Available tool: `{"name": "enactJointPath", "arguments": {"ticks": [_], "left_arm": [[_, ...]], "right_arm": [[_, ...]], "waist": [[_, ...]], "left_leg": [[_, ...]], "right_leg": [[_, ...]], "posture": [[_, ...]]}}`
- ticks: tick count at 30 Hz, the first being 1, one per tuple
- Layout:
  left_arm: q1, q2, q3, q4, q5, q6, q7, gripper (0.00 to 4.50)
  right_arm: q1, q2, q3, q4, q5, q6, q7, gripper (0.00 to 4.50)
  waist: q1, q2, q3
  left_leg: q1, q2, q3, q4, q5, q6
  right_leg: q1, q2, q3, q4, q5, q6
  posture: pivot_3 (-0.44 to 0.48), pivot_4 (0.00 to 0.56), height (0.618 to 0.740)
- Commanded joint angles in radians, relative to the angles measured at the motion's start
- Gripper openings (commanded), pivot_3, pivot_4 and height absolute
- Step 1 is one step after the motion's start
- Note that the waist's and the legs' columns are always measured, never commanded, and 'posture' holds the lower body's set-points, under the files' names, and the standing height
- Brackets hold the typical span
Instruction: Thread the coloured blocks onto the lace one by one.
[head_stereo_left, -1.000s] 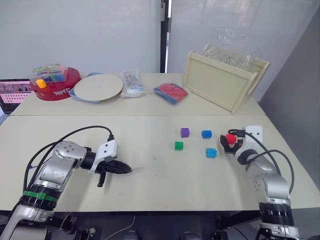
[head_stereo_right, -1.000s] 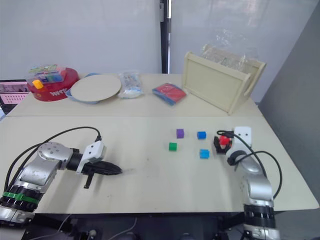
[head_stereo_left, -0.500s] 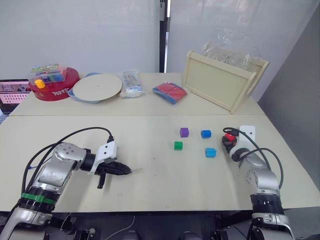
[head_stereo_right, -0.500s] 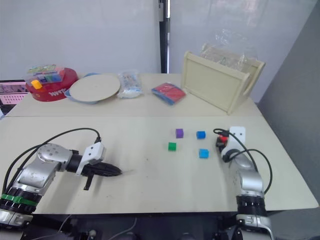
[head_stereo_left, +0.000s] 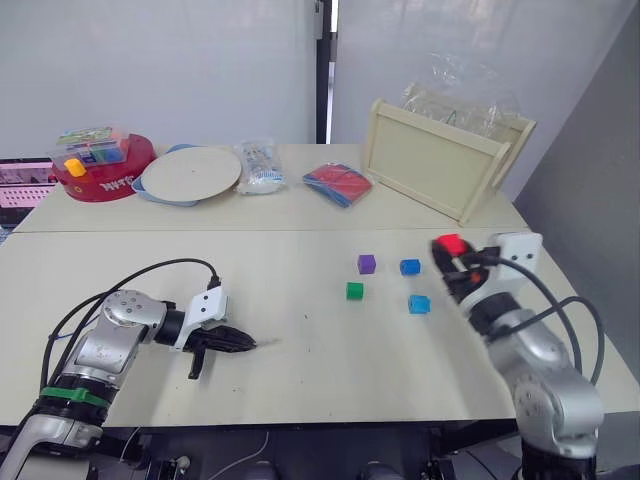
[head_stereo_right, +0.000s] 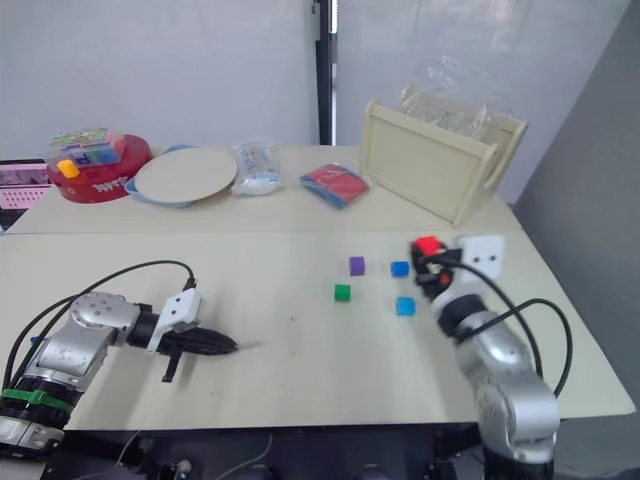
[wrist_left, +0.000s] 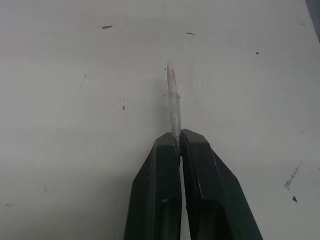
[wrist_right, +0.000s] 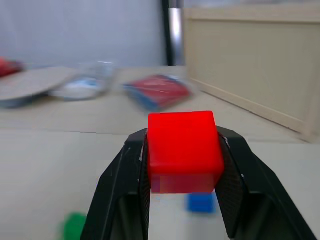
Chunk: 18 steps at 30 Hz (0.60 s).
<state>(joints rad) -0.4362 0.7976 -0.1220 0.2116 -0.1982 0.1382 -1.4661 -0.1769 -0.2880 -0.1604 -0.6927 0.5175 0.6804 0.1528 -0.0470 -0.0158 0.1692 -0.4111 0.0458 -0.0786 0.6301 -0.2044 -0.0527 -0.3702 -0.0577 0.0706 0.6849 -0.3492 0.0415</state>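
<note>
My right gripper (head_stereo_left: 450, 250) is shut on the red block (wrist_right: 183, 150) and holds it above the table's right side. On the table lie the purple block (head_stereo_left: 367, 263), the green block (head_stereo_left: 355, 290) and two blue blocks (head_stereo_left: 411, 267) (head_stereo_left: 419, 304), all just left of that gripper. My left gripper (head_stereo_left: 243, 343) rests low on the left of the table, shut on the lace, whose pale stiff tip (wrist_left: 173, 97) sticks out past the fingers toward the blocks. The rest of the lace is hidden.
At the back of the table stand a round red tub (head_stereo_left: 98, 172), a pale round plate (head_stereo_left: 190, 173), a clear packet (head_stereo_left: 259, 166), a red and blue packet (head_stereo_left: 339, 185) and a wooden tray (head_stereo_left: 440, 160) tipped on its side. The right table edge runs close to my right arm.
My right gripper closed on the red block and lifted it off the table, moving up and a little left. The left gripper stays shut on the lace in about the same spot.
</note>
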Motion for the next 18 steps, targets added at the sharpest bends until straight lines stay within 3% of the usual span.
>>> {"name": "enactJointPath", "arguments": {"ticks": [1, 3, 9, 13, 18], "left_arm": [[-0.022, 0.010, -0.003, -0.009, -0.010, -0.011, -0.020, 0.00], [-0.032, 0.008, -0.012, -0.019, -0.011, -0.004, -0.027, 0.00], [-0.049, 0.015, -0.023, -0.072, -0.022, 0.035, -0.042, 0.00], [-0.048, 0.025, -0.021, -0.105, -0.029, 0.061, -0.052, 0.00], [-0.050, 0.037, -0.020, -0.128, -0.034, 0.088, -0.061, 0.00]], "right_arm": [[0.082, -0.012, 0.134, -0.170, 0.094, 0.104, 0.022, 1.18], [0.127, -0.003, 0.203, -0.184, 0.090, 0.120, 0.013, 1.18], [0.228, 0.021, 0.424, 0.012, -0.154, -0.041, -0.025, 1.18], [0.275, 0.095, 0.486, 0.133, -0.258, -0.143, -0.075, 1.18], [0.327, 0.148, 0.510, 0.161, -0.291, -0.186, -0.071, 1.18]], "waist": [[0.002, 0.000, 0.000], [0.003, 0.000, 0.000], [0.004, -0.001, 0.000], [0.001, -0.001, 0.000], [0.001, -0.002, 0.000]], "left_leg": [[0.000, 0.000, 0.000, 0.000, 0.000, 0.000], [0.000, 0.000, 0.000, 0.001, 0.000, 0.000], [0.001, -0.001, 0.000, 0.002, 0.000, 0.000], [0.001, 0.000, 0.000, 0.002, 0.000, 0.000], [0.001, 0.000, 0.000, 0.002, 0.000, 0.000]], "right_leg": [[0.000, 0.000, 0.000, 0.000, 0.000, 0.000], [0.000, 0.000, 0.000, 0.000, 0.000, 0.000], [0.001, 0.000, 0.000, 0.000, 0.000, 0.000], [0.000, 0.000, 0.000, 0.001, 0.000, 0.000], [0.000, 0.001, 0.000, 0.001, 0.000, 0.000]], "posture": [[0.000, 0.150, 0.740], [0.000, 0.150, 0.740], [0.000, 0.150, 0.740], [0.000, 0.150, 0.740], [0.000, 0.150, 0.740]]}}
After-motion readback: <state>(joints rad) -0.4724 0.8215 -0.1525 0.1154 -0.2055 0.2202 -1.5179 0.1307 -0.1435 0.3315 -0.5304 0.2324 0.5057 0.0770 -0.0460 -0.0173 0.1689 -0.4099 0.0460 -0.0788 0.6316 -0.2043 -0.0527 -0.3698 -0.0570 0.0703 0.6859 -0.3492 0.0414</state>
